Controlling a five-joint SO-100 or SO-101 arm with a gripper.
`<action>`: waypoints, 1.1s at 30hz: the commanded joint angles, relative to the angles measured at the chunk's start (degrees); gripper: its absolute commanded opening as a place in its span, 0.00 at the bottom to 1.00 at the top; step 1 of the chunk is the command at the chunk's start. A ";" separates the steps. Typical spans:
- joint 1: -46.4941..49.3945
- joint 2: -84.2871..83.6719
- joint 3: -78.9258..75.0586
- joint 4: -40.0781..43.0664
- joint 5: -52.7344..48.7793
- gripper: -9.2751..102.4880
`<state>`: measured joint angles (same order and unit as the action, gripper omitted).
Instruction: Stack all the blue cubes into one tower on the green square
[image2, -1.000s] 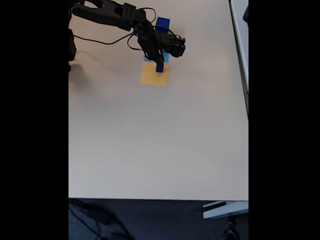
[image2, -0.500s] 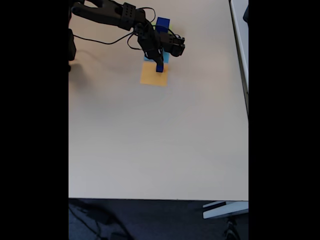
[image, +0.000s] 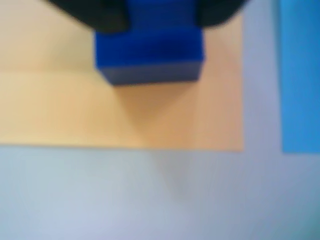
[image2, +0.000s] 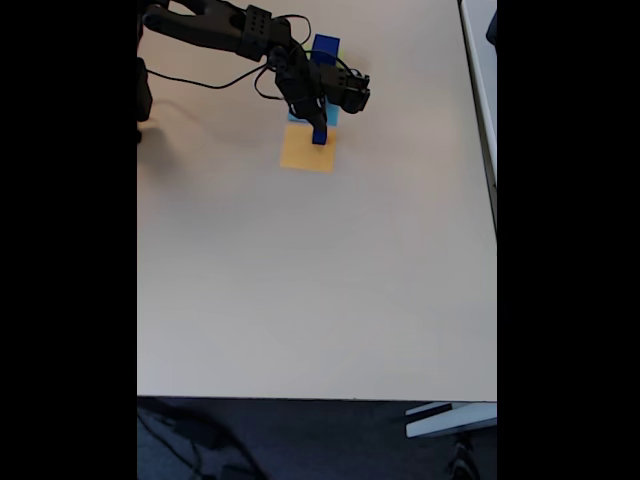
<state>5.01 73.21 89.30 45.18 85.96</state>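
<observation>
Cube, small dark blue solid block (image: 149, 47), sits over the flat orange paper square (image: 60, 107) on the pale counter (image2: 300, 290); black jaws are closed on its two upper sides. Larger blue cube (image2: 325, 46) stands behind. Judged rigid, light, smooth-faced: best gripped on opposite flat faces, centred, since an edge hold would likely twist
</observation>
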 joint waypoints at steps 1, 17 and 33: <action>0.26 4.22 -0.35 -1.14 0.26 0.10; 0.26 4.31 0.53 -1.85 0.26 0.11; 0.26 4.39 0.62 -1.85 0.00 0.13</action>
<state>5.01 73.21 90.18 44.38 85.96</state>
